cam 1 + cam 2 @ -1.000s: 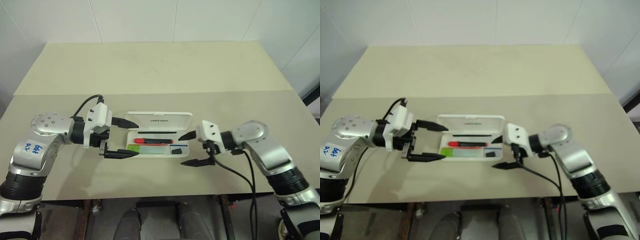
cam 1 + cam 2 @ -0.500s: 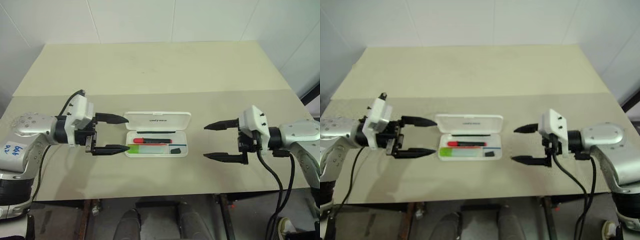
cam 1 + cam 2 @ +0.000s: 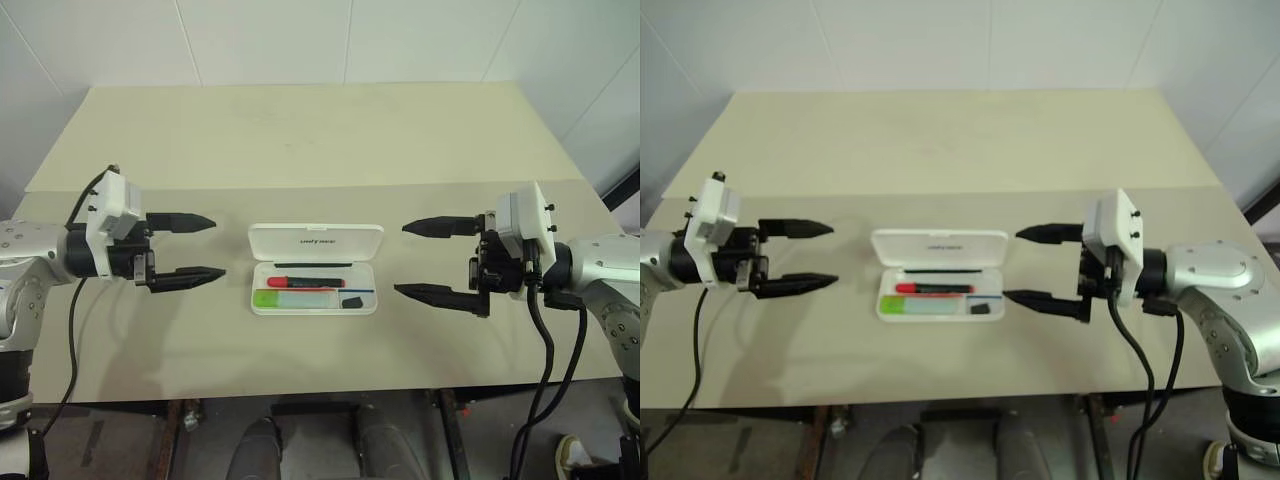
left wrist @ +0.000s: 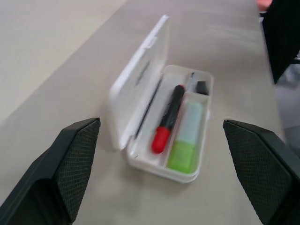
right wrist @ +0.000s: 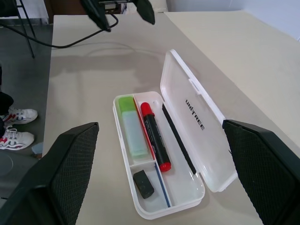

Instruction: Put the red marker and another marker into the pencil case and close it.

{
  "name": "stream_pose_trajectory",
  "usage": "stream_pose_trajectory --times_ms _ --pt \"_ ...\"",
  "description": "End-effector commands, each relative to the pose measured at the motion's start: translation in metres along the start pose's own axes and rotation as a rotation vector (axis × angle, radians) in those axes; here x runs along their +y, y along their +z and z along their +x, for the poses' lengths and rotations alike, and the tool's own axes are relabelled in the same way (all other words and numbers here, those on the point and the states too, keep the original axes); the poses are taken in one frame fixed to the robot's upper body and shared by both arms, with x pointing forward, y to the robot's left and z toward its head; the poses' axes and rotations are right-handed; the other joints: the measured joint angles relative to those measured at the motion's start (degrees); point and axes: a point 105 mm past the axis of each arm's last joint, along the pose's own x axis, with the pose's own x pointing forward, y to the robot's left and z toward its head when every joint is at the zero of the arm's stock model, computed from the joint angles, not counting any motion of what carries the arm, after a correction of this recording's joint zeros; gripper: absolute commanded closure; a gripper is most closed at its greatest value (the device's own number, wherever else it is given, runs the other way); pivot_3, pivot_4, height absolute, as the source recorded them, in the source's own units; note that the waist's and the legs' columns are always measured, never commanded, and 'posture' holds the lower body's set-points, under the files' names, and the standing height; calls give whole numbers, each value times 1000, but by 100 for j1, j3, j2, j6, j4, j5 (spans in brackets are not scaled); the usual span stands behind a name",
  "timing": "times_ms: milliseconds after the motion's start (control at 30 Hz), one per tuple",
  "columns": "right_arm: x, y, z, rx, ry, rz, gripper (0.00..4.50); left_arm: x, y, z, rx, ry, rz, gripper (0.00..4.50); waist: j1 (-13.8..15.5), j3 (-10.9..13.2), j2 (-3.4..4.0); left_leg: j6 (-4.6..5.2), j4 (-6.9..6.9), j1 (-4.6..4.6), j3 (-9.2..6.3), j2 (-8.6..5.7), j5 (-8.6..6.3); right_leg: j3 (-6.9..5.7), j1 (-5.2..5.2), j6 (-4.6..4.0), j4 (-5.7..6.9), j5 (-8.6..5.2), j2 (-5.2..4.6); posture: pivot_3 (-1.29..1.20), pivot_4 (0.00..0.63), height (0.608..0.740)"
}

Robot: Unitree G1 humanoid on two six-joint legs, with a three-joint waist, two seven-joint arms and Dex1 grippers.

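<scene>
Right wrist view, open pencil case point(image 5: 197, 178) holding red marker point(image 5: 154, 136), green marker point(image 5: 131, 124), both end effectors spread, empty.

One open pencil case point(image 3: 316, 243), one red marker point(image 3: 306, 282), one green-capped marker point(image 3: 295, 298), one small black block point(image 3: 351, 302), two grippers

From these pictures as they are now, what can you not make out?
- Lid lettering on the pencil case: too small in the head views.
- Small black block: what it is cannot be told.
- Red marker and green-capped marker: blurred in the left wrist view, so no print is readable.
- Shoes: cut off by the picture's edge.
</scene>
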Motion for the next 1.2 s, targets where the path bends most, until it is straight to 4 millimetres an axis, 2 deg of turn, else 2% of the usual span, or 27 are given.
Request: stream_pose_trajectory --times_ms 33,133,367,467,833,1100,1200 --pt "6 10 3 -11 21 -88 24 23 7 -19 -12 124 80 0 1 0 0 1 0 0 0 0 0 0 0 0 0 0 0 0 150 740" --pt "7 8 5 -6 27 -91 24 37 3 -21 -23 183 87 0 2 0 0 0 0 0 0 0 0 -2 0 1 -1 0 0 0 150 740" --pt "8 4 10 4 19 -107 24 61 -4 8 -36 262 99 0 57 0 0 0 5 -3 -2 -1 0 -4 0 7 6 4 0 0 150 740" --pt "7 4 10 9 8 -112 0 63 -4 20 -44 248 104 564 74 0 0 0 6 -4 -1 -1 0 -3 -1 10 5 6 0 0 150 740" --pt "9 2 4 22 -14 -115 0 67 -4 52 -43 190 125 4462 132 0 0 0 7 -4 -1 -2 0 -3 -3 12 11 7 0 0 150 740" --pt "10 -1 3 26 -30 -110 0 56 5 66 -74 81 145 4488 132 0 0 0 6 -6 -1 -2 0 -3 -3 13 10 7 0 0 150 740" --pt "10 -2 3 26 -36 -109 0 42 9 70 -99 -21 142 4488 137 0 0 0 7 -6 -2 -2 0 -3 -4 12 11 7 0 0 150 740"
